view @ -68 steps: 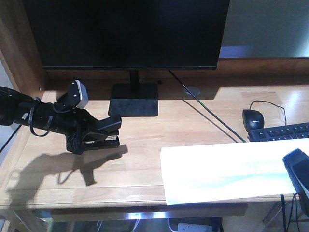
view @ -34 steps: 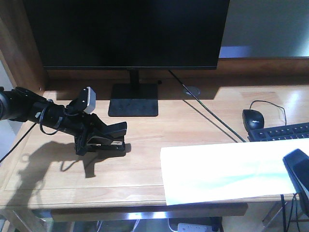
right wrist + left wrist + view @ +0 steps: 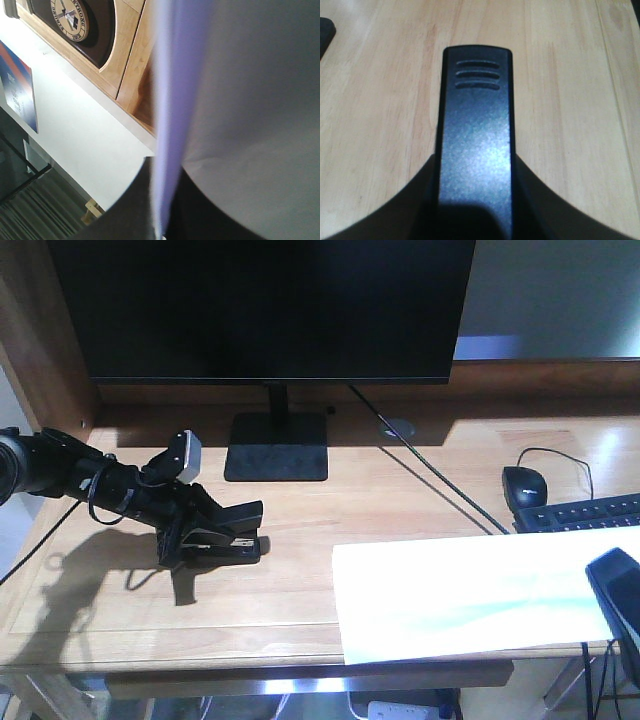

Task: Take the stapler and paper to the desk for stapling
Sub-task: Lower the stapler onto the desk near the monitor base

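Where the desk (image 3: 250, 620) comes nearest the front camera, the paper (image 3: 470, 595) spreads over its right half, long side left to right. Its near left corner pokes past the front edge and its far edge reaches the keyboard (image 3: 585, 512). At the sheet's right end sits the right pincer (image 3: 615, 585), dark against the white, low in the frame corner. Right wrist view has the sheet edge-on and close, running straight down into the pincer's dark base; read as clamped on the paper, though the fingers themselves are not seen. Whether the sheet lies on the wood or hangs just above it: cannot tell. Left of the paper, bare wood between, is the stapler (image 3: 240, 546) on the desk's left half, free end pointing right toward the sheet. Its base looks to touch the wood, shadow tight below. The left pincer (image 3: 236, 525) is narrow, closed on the stapler from the left. Its arm reaches in low from the left edge, a grey camera box (image 3: 185, 452) on the wrist. Left wrist view: the stapler's black top fills the middle, three ribs at its far end, wood grain either side. Farther back on the right, the mouse (image 3: 524, 485) sits just behind the keyboard, cord looping. Behind the stapler stands the monitor foot (image 3: 277, 448), with a grommet (image 3: 399, 427) to its right. A thin cable (image 3: 440, 480) slants past the grommet down toward the paper. The monitor (image 3: 270, 305) is dark, across the back.
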